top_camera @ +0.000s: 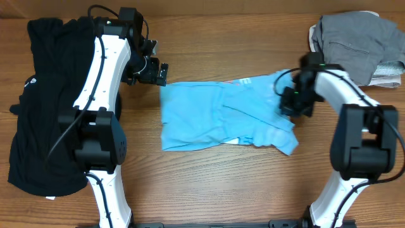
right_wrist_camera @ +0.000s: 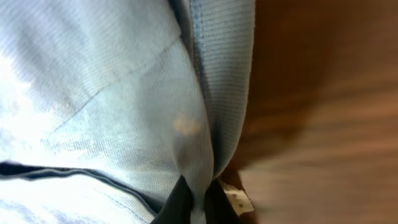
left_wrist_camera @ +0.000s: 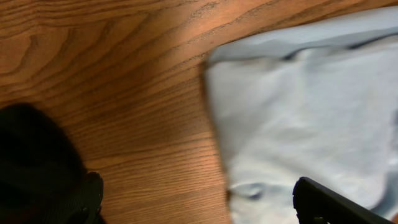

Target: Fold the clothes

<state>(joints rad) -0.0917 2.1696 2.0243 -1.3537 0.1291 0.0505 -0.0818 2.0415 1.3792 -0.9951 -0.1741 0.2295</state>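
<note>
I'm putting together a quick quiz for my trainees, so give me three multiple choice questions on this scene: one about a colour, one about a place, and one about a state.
1. What colour is the T-shirt at mid-table?
A. light blue
B. red
C. green

2. Where does the black garment lie?
A. on the T-shirt
B. in the far right corner
C. on the left arm's side of the table

3. How is the right hand?
A. open above the table
B. shut on the T-shirt
C. open, resting on the black garment

Answers:
1 A, it is pale blue in every view.
2 C, the overhead view shows it spread there, by the left arm.
3 B, the right wrist view shows it closed with blue fabric pinched in it.
</note>
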